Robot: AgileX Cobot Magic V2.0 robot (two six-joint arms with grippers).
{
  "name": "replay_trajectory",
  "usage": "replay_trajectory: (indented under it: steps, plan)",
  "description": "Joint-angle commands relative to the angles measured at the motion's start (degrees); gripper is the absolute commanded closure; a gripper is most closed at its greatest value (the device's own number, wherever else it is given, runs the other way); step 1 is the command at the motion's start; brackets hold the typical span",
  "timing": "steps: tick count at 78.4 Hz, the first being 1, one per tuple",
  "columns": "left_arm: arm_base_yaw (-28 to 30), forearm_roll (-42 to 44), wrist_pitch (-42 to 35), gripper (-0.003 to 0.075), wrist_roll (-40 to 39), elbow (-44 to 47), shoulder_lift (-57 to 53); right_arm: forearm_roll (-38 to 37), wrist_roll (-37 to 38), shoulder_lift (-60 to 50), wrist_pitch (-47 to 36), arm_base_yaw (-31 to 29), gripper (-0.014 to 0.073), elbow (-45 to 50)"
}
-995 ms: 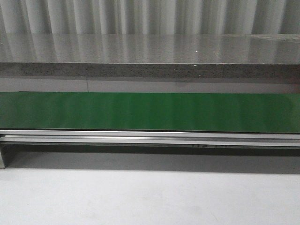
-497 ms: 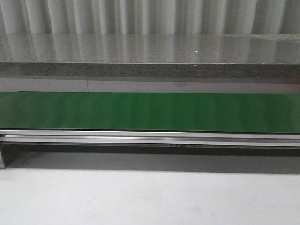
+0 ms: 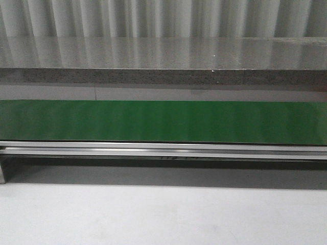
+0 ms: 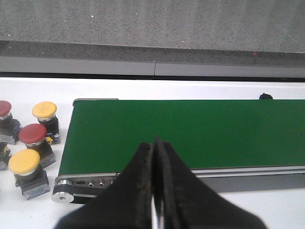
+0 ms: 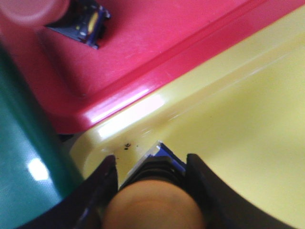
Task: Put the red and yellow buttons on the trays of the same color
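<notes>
I've got the right gripper (image 5: pixel 151 188) pinching a yellow button (image 5: pixel 152 202) low over the yellow tray (image 5: pixel 238 143) for matching, left gripper (image 4: pixel 154 191) fingers pressed together, idle.

A long green conveyor belt (image 3: pixel 163 122) runs from nine o'clock to three o'clock, a silver rail (image 3: pixel 163 150) along its near edge, a speckled grey counter (image 3: pixel 163 53) beyond at twelve.
</notes>
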Motion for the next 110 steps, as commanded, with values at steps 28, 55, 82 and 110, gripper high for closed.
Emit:
replay_trajectory:
  steps: [28,55,82,110]
  plan:
    - [-0.53,-0.61,-4.2,0.0741,-0.03,-1.56,0.44,3.3,0.05,1.3,-2.68,-0.32,0.0024,-1.12]
    - [-0.53,-0.61,-4.2,0.0741,-0.03,-1.56,0.44,3.41,0.05,-12.12,-4.02,0.46,0.019,-1.12]
    - [-0.53,-0.61,-4.2,0.0741,-0.03,-1.56,0.44,3.36,-1.58,-25.42,-2.6,11.31,0.0391,0.1]
    - [-0.53,-0.61,-4.2,0.0741,-0.03,-1.56,0.44,3.32,-3.67,-37.4,-2.74,28.74,0.0655,8.04]
